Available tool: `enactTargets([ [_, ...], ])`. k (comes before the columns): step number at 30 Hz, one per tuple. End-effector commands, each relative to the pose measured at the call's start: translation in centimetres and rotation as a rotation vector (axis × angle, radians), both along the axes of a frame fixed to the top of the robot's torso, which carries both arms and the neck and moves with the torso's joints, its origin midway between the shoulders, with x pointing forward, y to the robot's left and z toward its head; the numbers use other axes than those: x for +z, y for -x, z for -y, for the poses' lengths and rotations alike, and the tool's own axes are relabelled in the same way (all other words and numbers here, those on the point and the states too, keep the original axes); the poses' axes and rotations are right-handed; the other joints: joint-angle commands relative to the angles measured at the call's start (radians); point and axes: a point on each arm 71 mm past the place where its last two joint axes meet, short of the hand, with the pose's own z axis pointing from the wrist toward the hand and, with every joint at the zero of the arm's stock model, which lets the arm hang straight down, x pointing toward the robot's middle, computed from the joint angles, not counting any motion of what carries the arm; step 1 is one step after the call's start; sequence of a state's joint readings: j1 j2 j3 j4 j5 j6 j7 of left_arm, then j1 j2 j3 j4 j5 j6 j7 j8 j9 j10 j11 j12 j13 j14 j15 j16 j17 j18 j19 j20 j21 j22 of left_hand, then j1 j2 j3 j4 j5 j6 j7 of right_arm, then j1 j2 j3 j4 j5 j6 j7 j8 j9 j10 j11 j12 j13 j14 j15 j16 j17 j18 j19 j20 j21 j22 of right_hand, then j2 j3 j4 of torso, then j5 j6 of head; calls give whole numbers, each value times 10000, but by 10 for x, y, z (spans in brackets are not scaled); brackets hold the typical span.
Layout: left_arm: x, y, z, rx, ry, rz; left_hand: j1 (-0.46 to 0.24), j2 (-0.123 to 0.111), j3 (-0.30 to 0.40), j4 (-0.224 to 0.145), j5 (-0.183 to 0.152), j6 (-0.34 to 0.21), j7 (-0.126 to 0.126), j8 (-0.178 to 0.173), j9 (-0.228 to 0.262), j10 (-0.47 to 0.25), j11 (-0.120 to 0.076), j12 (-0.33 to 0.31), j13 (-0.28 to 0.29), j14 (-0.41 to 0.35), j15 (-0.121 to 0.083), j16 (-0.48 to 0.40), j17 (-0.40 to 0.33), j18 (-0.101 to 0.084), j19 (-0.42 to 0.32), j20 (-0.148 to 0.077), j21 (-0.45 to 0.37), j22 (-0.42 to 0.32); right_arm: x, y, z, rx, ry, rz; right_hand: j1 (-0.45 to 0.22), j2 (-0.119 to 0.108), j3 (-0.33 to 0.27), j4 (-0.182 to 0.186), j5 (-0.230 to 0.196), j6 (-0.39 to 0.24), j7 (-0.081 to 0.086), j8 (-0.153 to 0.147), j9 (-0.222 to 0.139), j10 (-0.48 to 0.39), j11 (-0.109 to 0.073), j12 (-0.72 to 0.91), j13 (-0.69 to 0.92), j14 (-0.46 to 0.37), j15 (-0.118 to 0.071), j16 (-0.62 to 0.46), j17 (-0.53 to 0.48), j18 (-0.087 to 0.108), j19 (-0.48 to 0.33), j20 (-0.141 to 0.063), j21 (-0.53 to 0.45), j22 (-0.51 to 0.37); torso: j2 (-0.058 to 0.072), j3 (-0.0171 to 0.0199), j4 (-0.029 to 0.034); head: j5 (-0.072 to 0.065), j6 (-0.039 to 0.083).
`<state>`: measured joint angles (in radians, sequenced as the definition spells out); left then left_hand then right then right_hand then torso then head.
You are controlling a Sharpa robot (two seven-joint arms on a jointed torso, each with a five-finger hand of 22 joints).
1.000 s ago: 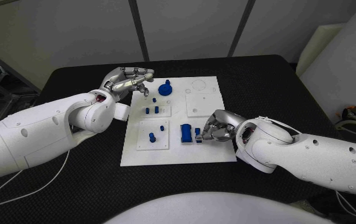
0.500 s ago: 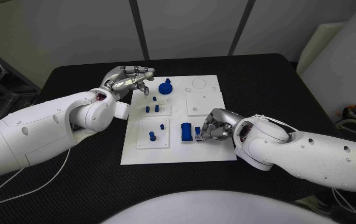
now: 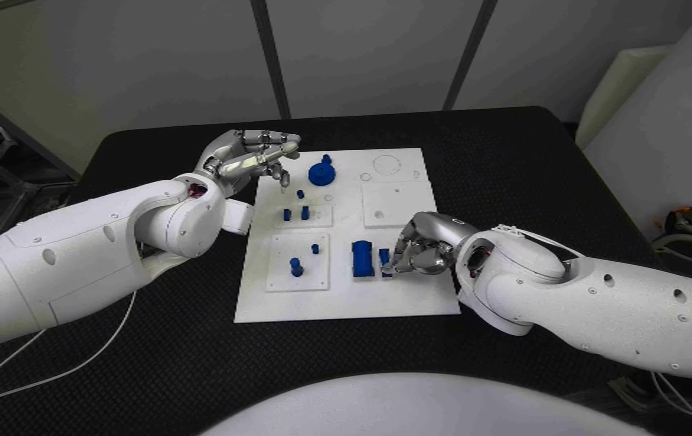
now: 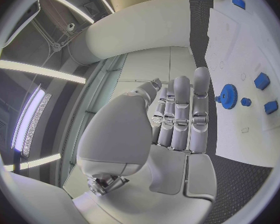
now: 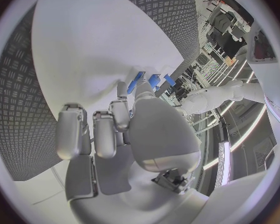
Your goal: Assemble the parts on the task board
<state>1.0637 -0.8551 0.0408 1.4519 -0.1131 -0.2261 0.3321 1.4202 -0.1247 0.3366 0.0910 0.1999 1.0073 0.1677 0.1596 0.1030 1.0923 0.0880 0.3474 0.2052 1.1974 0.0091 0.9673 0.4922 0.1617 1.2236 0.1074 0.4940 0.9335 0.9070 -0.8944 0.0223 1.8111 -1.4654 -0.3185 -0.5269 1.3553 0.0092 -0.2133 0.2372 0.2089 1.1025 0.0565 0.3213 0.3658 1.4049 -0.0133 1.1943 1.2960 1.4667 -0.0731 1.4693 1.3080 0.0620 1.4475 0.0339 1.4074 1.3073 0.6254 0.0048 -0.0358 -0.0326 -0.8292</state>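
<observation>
Head view: the white board (image 3: pixel 408 301) lies flat in the middle of the black tabletop (image 3: pixel 144 156). Small blue parts sit on it. A round blue gear (image 3: pixel 322 171) stands near the far edge of the board. Two little pegs (image 3: pixel 296 214) stand a bit nearer than the gear. A blue block (image 3: pixel 362 258) stands close to the near edge of the board, with another small peg (image 3: pixel 297 266) beside it. The left hand (image 3: pixel 253 159) hangs over the far left edge of the board, just beside the gear. Its fingers (image 3: pixel 274 166) are curled in and hold nothing. The right hand (image 3: pixel 421 247) is low on the board, right at the block. Its fingers (image 3: pixel 400 264) are bent down onto a small blue piece (image 3: pixel 385 256) next to the block. The hand hides that piece in part, so I cannot tell if it really grips it.

Left wrist view: the left hand's fingers (image 4: pixel 180 119) lie close together with nothing in them. The gear (image 4: pixel 227 95) and some pegs (image 4: pixel 262 80) sit on the board (image 4: pixel 239 50) past the fingers.

Right wrist view: the right hand's fingers (image 5: pixel 96 132) bend down toward the board (image 5: pixel 96 55). Blue pieces (image 5: pixel 154 80) peek out just past the fingers.
</observation>
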Motion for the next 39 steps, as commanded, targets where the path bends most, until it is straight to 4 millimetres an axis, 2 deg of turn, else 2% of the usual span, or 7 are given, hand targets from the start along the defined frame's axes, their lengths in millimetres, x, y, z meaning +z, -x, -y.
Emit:
enactTargets([
  [1, 1, 0, 1, -81, 69, 22, -19, 63, -65, -12, 4, -51, -7, 45, -12, -75, 22, 18, 12, -79, 26, 30, -13, 203, -61, 13, -62, -12, 5, 1, -2, 58, -487, 359, -441, -199, -244, 173, -136, -80, 24, 29, 20, -17, -6, -43, 39, 717, -38, 10, 999, -89, -21, 7, -66, 568, 1, -1, -3, -11, 57],
  [9, 0, -1, 1, -48, 79, 68, -25, 66, -69, -6, 4, -54, -5, 47, -13, -79, 24, 23, 13, -80, 28, 31, -15, 202, -61, 14, -65, -13, 14, 0, 7, -344, -1806, 1125, -1248, -468, -421, 557, -658, -568, 179, -217, -50, -395, 127, -731, -416, 619, 46, -287, 592, 20, -316, 86, -486, 105, -28, -25, 7, -15, 213],
  [15, -1, -5, 0, 121, 134, 120, -53, 66, -87, 15, -1, -54, -6, 55, -15, -83, 27, 40, 18, -83, 33, 36, -19, 201, -60, 16, -71, -17, 15, -13, 26, -740, -3556, 1184, -730, -163, -110, 386, -282, -1373, 530, -843, -292, -976, 421, -1607, -1036, 496, 303, -658, 112, 234, -889, 295, -1289, -776, -160, -69, 8, -47, 422],
  [21, -5, -12, -7, 617, 279, 122, -93, 57, -119, 43, -5, -53, -24, 68, -16, -95, 23, 61, 22, -100, 37, 35, -28, 198, -69, 23, -87, -26, 17, -51, 48, -1450, -6274, 427, 1147, 384, 367, -348, 173, -1675, 843, -1209, -458, -3684, 713, -5752, -4153, -1471, 580, -4947, -4762, 1213, -4098, 575, -5923, -5388, -433, -177, -62, 16, 774],
  [23, -6, -15, -9, 801, 283, 165, -110, 54, -144, 69, 1, -64, -39, 87, -23, -164, 26, 65, 11, -314, 53, -98, -98, 194, -215, 41, -200, -79, 18, -63, 53, -1611, -6968, 332, 1552, 484, 459, -439, 95, -1841, 954, -1385, -581, -3998, 850, -6564, -4920, -2222, 699, -6566, -6201, 1196, -4344, 677, -6503, -5761, -530, -228, -97, 63, 884],
  [28, -10, -27, -20, 1771, 292, 351, -11, 15, -77, 131, -31, -343, 168, 55, -125, -667, 285, -247, -339, -1923, 410, -2184, -1233, 156, -1899, 301, -1593, -904, 26, -104, 65, -2120, -8497, 691, 2576, 752, 773, -401, -309, -1519, 1110, -1824, -1068, -3456, 1088, -9331, -8395, -2965, 1055, -9484, -7823, 1225, -4809, 1011, -8628, -7283, -762, -300, -133, 179, 1227],
  [39, -18, -46, -31, 2960, 152, 793, 1, 38, -37, 312, 11, -933, -79, -443, -377, -1118, 906, -1830, -1421, -3275, 1487, -7415, -3637, 210, -5064, 1704, -4330, -4196, 20, -146, 79, -2580, -8993, 1477, 2944, 598, 1711, -219, -443, -1385, 1291, -2578, -1943, -3023, 1541, -11243, -11691, -3741, 1785, -13319, -10554, 1217, -5397, 1808, -11463, -9432, -953, -275, -195, 492, 1599],
])
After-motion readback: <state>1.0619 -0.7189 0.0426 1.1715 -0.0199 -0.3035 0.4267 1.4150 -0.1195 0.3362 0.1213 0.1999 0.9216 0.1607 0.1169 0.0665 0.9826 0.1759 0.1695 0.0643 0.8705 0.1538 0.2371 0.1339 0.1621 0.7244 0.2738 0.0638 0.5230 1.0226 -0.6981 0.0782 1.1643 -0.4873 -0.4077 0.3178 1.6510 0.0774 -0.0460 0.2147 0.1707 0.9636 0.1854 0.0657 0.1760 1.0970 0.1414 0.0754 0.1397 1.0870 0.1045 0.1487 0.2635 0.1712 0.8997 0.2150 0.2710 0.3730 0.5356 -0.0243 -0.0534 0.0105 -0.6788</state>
